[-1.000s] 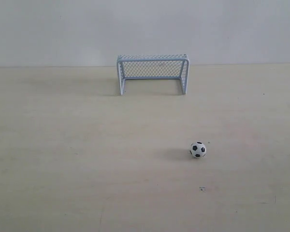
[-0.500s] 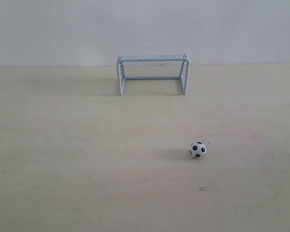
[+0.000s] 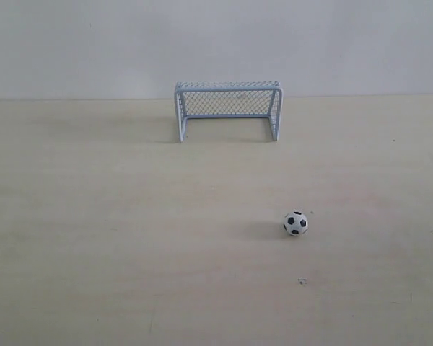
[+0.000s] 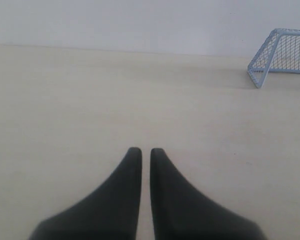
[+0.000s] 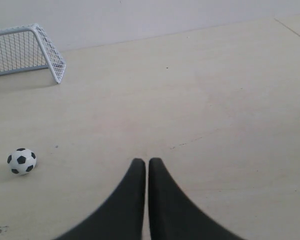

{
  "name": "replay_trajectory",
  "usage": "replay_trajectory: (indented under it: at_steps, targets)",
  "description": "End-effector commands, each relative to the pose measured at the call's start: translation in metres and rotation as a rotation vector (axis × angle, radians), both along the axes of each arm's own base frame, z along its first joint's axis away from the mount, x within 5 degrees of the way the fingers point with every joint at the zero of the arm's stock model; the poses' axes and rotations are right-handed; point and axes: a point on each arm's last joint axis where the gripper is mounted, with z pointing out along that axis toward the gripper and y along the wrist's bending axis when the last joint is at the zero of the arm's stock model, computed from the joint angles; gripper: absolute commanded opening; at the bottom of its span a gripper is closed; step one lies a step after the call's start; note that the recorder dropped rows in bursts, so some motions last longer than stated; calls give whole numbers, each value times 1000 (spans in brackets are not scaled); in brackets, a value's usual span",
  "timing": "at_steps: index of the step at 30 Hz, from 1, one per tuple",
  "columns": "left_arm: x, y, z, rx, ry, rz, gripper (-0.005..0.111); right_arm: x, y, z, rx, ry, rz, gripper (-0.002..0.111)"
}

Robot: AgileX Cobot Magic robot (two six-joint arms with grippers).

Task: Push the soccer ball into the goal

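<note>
The soccer ball (image 3: 296, 223) rests on the pale wooden table, right of centre in the exterior view, well in front of the goal (image 3: 228, 109). The goal stands at the table's far edge against the wall, its opening facing the ball. Neither arm shows in the exterior view. In the right wrist view the ball (image 5: 22, 161) lies off to one side of my right gripper (image 5: 147, 163), which is shut and empty; the goal (image 5: 28, 52) is farther off. My left gripper (image 4: 142, 152) is shut on nothing, with the goal's corner (image 4: 281, 56) at the frame edge.
A plain light wall (image 3: 216, 43) rises behind the goal. A small dark mark (image 3: 302, 282) sits on the table in front of the ball. A table seam or edge (image 5: 292, 29) runs across one corner of the right wrist view.
</note>
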Motion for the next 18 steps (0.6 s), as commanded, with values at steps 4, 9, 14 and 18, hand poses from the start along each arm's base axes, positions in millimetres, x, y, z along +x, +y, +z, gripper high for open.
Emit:
replay_trajectory:
  at_steps: [4,9,14,18]
  targets:
    - [0,0,2,-2,-17,2,6,0,0,1,-19,-6,0,0]
    - [0,0,2,-2,-17,2,6,-3,0,37,7,-113,0,0]
    - [0,0,2,-2,-17,2,6,-16,-1,92,42,-261,0,0]
    - [0,0,2,-2,-17,2,6,-33,-1,133,84,-378,7,0]
